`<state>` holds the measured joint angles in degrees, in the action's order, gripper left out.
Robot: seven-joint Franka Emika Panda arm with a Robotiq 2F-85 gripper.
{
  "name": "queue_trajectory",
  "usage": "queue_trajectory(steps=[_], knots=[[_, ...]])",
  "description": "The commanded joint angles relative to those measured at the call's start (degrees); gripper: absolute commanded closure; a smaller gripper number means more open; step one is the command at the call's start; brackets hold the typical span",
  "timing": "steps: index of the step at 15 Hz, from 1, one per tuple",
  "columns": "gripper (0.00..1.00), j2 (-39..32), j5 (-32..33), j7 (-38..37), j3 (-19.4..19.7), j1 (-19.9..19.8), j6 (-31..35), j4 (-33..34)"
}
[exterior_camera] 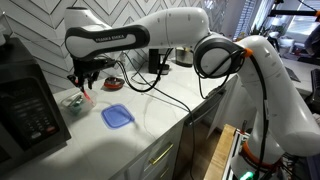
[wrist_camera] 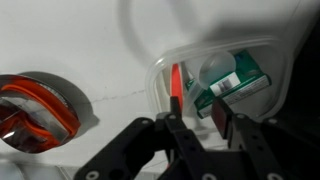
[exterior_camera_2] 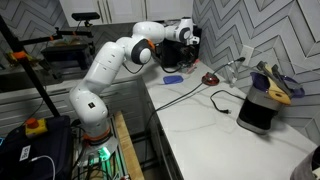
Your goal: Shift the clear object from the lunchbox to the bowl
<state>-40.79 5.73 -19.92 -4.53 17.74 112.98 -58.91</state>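
In the wrist view the see-through lunchbox (wrist_camera: pixel 262 52) lies at the upper right. It holds a small red piece (wrist_camera: pixel 176 80), a green and white item (wrist_camera: pixel 235 86) and a faint round clear object (wrist_camera: pixel 214 67). The dark red-brown bowl (wrist_camera: pixel 35 105) sits at the left. My gripper (wrist_camera: pixel 198 108) is open, its fingers hanging over the lunchbox's near edge with nothing between them. In an exterior view the gripper (exterior_camera: pixel 83 80) hovers just above the lunchbox (exterior_camera: pixel 72 100), with the bowl (exterior_camera: pixel 113 84) beside it.
A flat blue square lid (exterior_camera: pixel 116 116) lies on the white counter near its front edge. A black appliance (exterior_camera: pixel 28 110) stands next to the lunchbox. Black cables (exterior_camera: pixel 140 85) run across the counter behind the bowl. The counter edge drops off beyond the lid.
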Motion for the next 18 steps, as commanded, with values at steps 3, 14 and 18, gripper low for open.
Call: queue_trajectory(steps=[3, 14, 18], knots=[[0.66, -2.38, -0.28, 5.13, -0.86, -0.23, -2.12, 2.42], [0.66, -6.53, -3.22, 16.94, -3.52, -1.64, -6.17, 5.40], [0.94, -8.61, -3.38, 18.38, -3.50, -1.55, -8.81, 7.66]])
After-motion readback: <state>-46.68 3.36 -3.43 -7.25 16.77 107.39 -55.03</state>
